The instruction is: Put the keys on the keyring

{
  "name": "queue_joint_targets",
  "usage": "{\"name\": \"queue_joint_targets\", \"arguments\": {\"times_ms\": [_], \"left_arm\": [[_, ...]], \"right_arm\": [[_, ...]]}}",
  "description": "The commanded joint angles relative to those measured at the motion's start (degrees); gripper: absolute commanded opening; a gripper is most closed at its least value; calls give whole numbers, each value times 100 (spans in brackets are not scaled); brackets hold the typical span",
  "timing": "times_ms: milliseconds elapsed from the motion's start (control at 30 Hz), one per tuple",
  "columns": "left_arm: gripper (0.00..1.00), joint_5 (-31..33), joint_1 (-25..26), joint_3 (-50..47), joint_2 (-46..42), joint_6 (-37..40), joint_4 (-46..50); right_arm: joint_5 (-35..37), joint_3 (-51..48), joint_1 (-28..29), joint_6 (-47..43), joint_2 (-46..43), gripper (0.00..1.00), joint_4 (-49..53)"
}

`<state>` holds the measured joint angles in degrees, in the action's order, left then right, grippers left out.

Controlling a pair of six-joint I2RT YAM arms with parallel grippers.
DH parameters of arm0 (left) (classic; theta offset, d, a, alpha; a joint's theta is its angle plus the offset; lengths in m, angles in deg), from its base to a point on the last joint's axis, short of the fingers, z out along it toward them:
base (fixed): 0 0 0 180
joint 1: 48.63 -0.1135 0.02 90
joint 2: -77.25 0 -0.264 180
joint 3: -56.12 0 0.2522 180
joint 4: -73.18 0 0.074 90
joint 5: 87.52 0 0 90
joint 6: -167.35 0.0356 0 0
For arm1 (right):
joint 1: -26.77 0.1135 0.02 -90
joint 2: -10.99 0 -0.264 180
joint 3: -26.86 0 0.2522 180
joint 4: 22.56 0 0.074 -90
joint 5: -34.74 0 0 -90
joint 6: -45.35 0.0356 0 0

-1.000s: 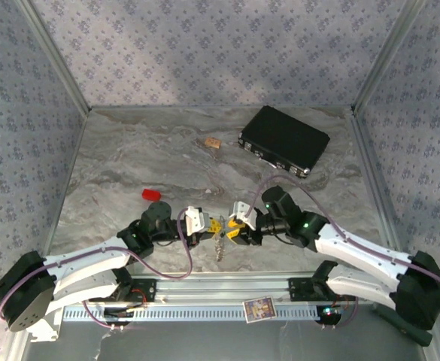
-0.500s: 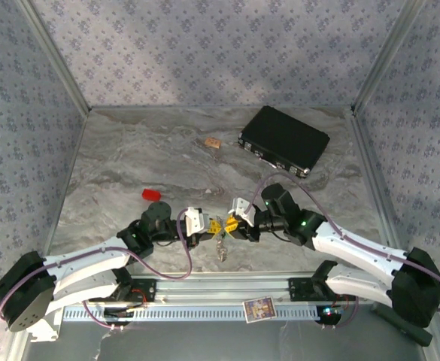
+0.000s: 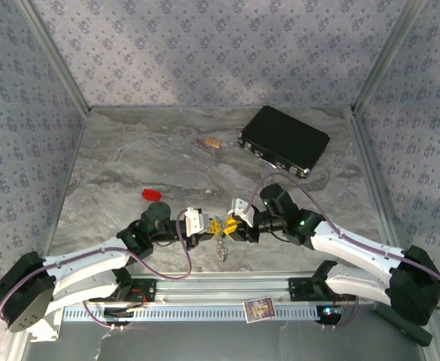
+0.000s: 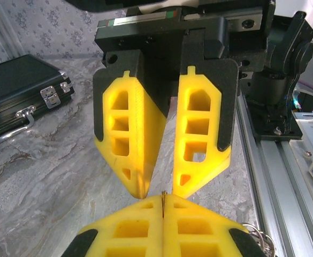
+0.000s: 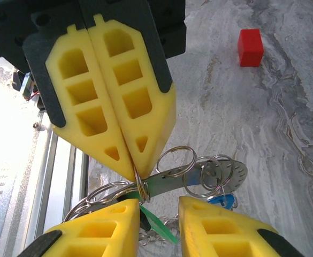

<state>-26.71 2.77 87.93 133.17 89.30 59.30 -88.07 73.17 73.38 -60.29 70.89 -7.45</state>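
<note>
My left gripper (image 3: 206, 226) is shut on a thin silvery split ring (image 5: 140, 183), whose edge shows between its pads (image 4: 163, 199). From that ring hangs the keyring bunch (image 3: 221, 247): more rings (image 5: 180, 159), a flat metal strip with a perforated round end (image 5: 230, 172), a green key piece (image 5: 159, 220) and a blue key head (image 5: 223, 201). My right gripper (image 3: 232, 225) faces the left one tip to tip. Its jaws stand apart on either side of the bunch (image 5: 160, 199), with the green piece passing between them. From the left wrist, its fingers (image 4: 127, 139) are spread just above my shut tips.
A black case (image 3: 283, 140) lies at the back right. A red block (image 3: 153, 195) sits left of the grippers. A small tan item (image 3: 213, 142) lies at the back centre. The aluminium rail (image 3: 220, 289) runs along the near edge just below the hanging keys.
The right gripper has crept slightly left toward the left gripper. The left arm and the hanging bunch have stayed in place.
</note>
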Motion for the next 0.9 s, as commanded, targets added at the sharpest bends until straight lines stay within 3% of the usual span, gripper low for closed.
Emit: {"name": "queue_joint_targets", "arguments": {"times_ms": [0,633,800,867], "left_arm": [[0,-216,11,33,-81,98,-294],[0,-298,20,41,-63,-83,-401],[0,-231,33,23,-197,-69,-331],[0,-176,29,31,-216,-69,-274]], "right_arm": [[-26,-83,-64,8,-231,26,96],[-556,74,-4,239,340,21,-580],[-628,143,-13,191,478,11,-576],[-638,162,-26,155,451,1,-516]]}}
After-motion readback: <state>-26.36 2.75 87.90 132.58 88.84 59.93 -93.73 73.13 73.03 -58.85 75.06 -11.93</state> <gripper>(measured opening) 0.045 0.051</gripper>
